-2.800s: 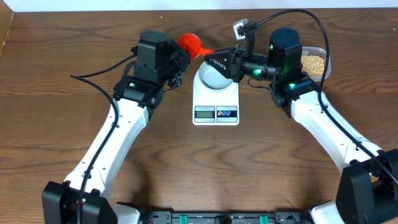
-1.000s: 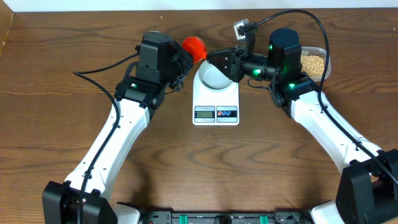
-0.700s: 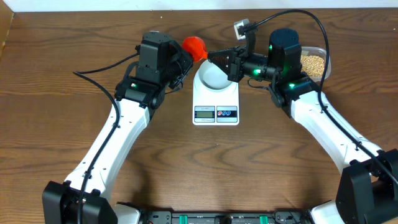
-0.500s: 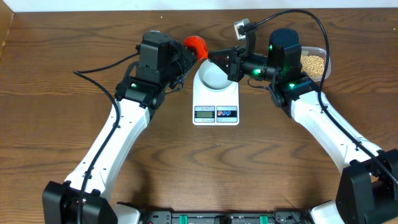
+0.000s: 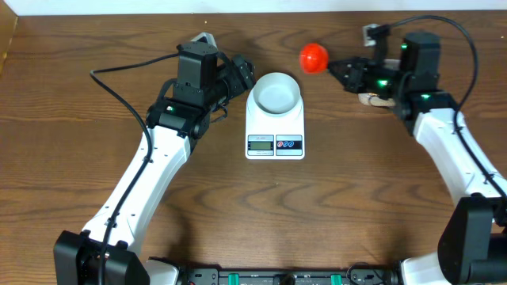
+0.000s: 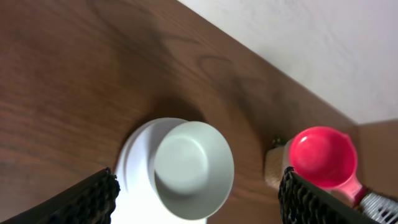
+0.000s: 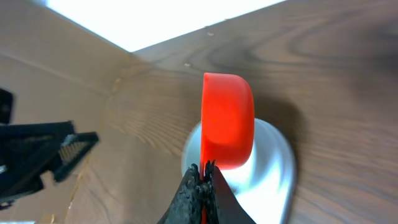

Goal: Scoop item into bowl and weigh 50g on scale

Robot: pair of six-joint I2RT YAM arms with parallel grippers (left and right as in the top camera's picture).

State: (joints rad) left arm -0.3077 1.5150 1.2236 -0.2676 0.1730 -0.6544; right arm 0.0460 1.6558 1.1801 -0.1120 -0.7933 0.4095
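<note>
The pale bowl [image 5: 275, 91] stands empty on the white scale [image 5: 275, 136]. My left gripper [image 5: 240, 76] hangs open just left of the bowl and holds nothing. In the left wrist view the bowl [image 6: 194, 160] lies between its spread fingers [image 6: 93, 198]. My right gripper [image 5: 339, 68] is shut on the handle of a red scoop [image 5: 314, 57], which it holds in the air to the right of the bowl and behind it. The right wrist view shows the scoop [image 7: 227, 121] on its side. My right arm hides most of the beans; only a tan patch [image 5: 371, 99] shows beneath the wrist.
The scale's display and two buttons [image 5: 275, 143] face the front edge. A cable [image 5: 119, 71] trails from the left arm across the table's left side. The table's back edge [image 5: 253, 9] meets a white wall.
The left gripper opened and let go of the red scoop. The right gripper, shut on the scoop's handle, carried it to the right, away from the bowl.
</note>
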